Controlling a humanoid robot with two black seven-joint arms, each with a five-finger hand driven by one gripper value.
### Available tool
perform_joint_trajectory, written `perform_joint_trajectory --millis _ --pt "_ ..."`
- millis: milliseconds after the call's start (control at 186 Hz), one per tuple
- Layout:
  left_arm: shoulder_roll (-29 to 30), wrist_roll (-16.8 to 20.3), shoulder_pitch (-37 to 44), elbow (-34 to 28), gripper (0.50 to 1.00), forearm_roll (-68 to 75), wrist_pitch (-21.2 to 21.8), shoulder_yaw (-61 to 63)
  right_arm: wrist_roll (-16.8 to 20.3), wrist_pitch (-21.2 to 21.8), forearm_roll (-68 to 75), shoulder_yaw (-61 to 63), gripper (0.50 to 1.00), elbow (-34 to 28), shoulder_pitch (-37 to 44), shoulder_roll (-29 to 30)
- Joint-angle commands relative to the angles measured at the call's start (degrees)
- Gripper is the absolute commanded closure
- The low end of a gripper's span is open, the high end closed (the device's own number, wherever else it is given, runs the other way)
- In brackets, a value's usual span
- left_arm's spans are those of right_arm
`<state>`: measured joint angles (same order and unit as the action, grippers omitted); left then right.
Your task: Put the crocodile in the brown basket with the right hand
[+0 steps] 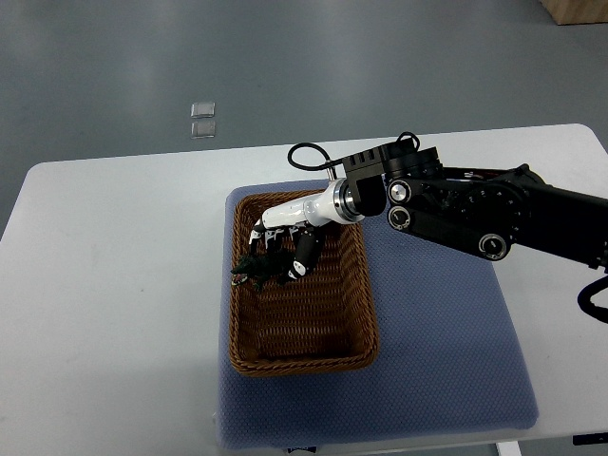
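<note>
Since the white-and-black right hand (285, 235) grips the dark green toy crocodile (253, 269) low inside the brown woven wicker basket (302, 366), only releasing seems left.

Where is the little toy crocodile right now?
In the top view, the crocodile is near picture centre, gripped by the right hand inside the far left end of the brown basket on the blue mat.
</note>
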<state>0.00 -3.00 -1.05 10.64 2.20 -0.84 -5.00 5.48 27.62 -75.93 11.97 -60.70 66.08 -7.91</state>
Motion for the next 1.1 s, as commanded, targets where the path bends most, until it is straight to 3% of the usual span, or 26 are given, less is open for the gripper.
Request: perform_joint_trajectory --millis 0,355,506,565,668,754,953,1093 --pt "0.0 0.0 0.0 0.0 0.500 0.0 0.0 0.0 0.0 0.0 -1.7 -0.1 0.987 0.4 -0.5 0.2" --pt "0.0 0.0 0.0 0.0 0.500 0.0 0.0 0.0 0.4 0.6 -4.1 -1.0 0.955 0.5 -1.0 -0.5" --pt "0.0 0.0 0.0 -0.1 0.500 0.0 0.0 0.0 0.5 0.8 -4.2 -1.0 0.838 0.5 -1.4 -0.7" --pt "0.0 0.0 0.0 -0.1 0.500 0.0 0.0 0.0 0.5 0.8 -4.2 -1.0 0.738 0.5 -1.7 -0.7" --pt "0.0 0.0 0.0 -0.1 0.500 0.0 0.0 -0.1 0.5 0.9 -4.2 -1.0 0.634 0.6 -1.7 -0.8" --pt "0.0 0.0 0.0 -0.1 0.500 0.0 0.0 -0.1 0.5 0.9 -4.2 -0.8 0.587 0.6 -1.7 -1.1" --pt "0.0 0.0 0.0 -0.2 0.500 0.0 0.0 -0.1 0.5 2.9 -3.4 1.1 0.572 0.1 -0.8 -3.6" --pt "0.0 0.0 0.0 -0.2 0.500 0.0 0.0 -0.1 0.5 3.7 -1.1 9.5 0.572 -0.1 -0.2 -5.9"
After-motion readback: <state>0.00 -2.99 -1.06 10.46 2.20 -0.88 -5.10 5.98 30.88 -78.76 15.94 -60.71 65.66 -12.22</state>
